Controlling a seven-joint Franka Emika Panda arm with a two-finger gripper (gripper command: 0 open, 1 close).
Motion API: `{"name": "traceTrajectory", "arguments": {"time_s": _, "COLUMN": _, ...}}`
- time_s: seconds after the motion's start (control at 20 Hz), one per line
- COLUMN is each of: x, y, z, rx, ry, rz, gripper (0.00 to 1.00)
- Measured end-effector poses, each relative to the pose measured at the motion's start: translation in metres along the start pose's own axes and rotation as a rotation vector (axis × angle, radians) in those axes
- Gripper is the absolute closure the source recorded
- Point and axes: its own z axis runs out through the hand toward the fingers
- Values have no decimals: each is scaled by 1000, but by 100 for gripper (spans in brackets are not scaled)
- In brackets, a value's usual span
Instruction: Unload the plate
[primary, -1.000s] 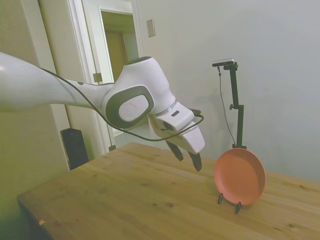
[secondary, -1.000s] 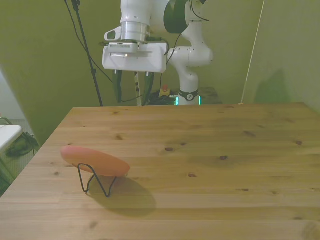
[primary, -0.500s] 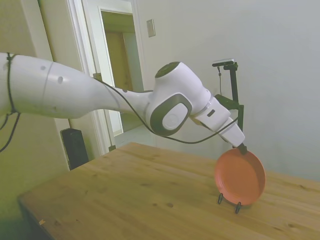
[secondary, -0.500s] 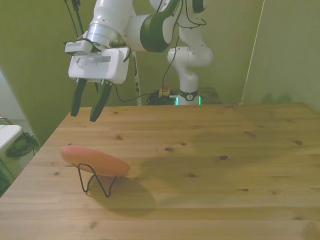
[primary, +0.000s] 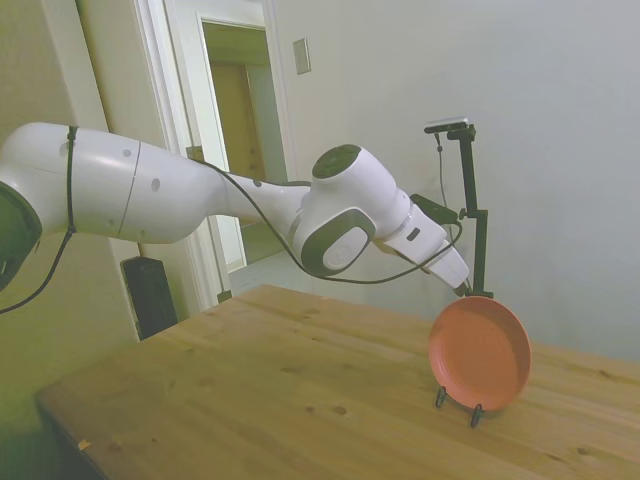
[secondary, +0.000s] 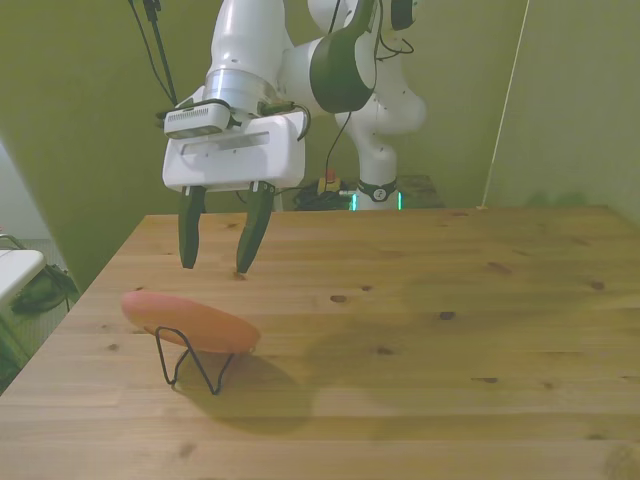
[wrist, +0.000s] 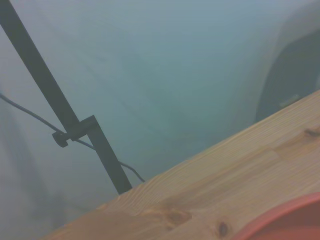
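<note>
One plate (secondary: 190, 321) leans in a wire stand (secondary: 192, 364) on the worktop (secondary: 420, 340) — likely light, stiff and smooth. The gripper (secondary: 216, 268), jaws spread, hovers above; the upper rim looks the best hold.

A plain indoor room: white door frame (primary: 170, 150), light switch (primary: 301, 56), wooden table (primary: 280, 400).

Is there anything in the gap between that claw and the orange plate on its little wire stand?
Nothing. In the front view the open claw hangs just above the round salmon-orange plate, with only bare wooden table behind the gap.
</note>
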Motion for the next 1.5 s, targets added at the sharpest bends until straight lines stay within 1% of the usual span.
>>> {"name": "traceTrajectory", "arguments": {"time_s": 0.05, "x": 1, "y": 2, "z": 0, "rx": 7, "ry": -5, "rz": 38, "gripper": 0}}
{"name": "traceTrajectory", "arguments": {"time_s": 0.2, "x": 1, "y": 15, "z": 0, "rx": 24, "ry": -10, "rz": 195, "gripper": 0}}
{"name": "traceTrajectory", "arguments": {"time_s": 0.35, "x": -2, "y": 23, "z": -6, "rx": 59, "ry": 5, "rz": 336, "gripper": 0}}
{"name": "traceTrajectory", "arguments": {"time_s": 0.5, "x": 0, "y": 25, "z": -5, "rx": 76, "ry": 20, "rz": 443, "gripper": 0}}
{"name": "traceTrajectory", "arguments": {"time_s": 0.65, "x": 8, "y": 27, "z": 6, "rx": 69, "ry": 31, "rz": 503, "gripper": 0}}
{"name": "traceTrajectory", "arguments": {"time_s": 1.0, "x": 28, "y": 20, "z": 43, "rx": 72, "ry": 63, "rz": 564, "gripper": 0}}
{"name": "traceTrajectory", "arguments": {"time_s": 1.05, "x": 29, "y": 18, "z": 46, "rx": 74, "ry": 65, "rz": 566, "gripper": 100}}
{"name": "traceTrajectory", "arguments": {"time_s": 1.25, "x": 30, "y": 16, "z": 54, "rx": 72, "ry": 65, "rz": 566, "gripper": 100}}
{"name": "traceTrajectory", "arguments": {"time_s": 1.5, "x": 29, "y": 16, "z": 55, "rx": 71, "ry": 65, "rz": 566, "gripper": 100}}
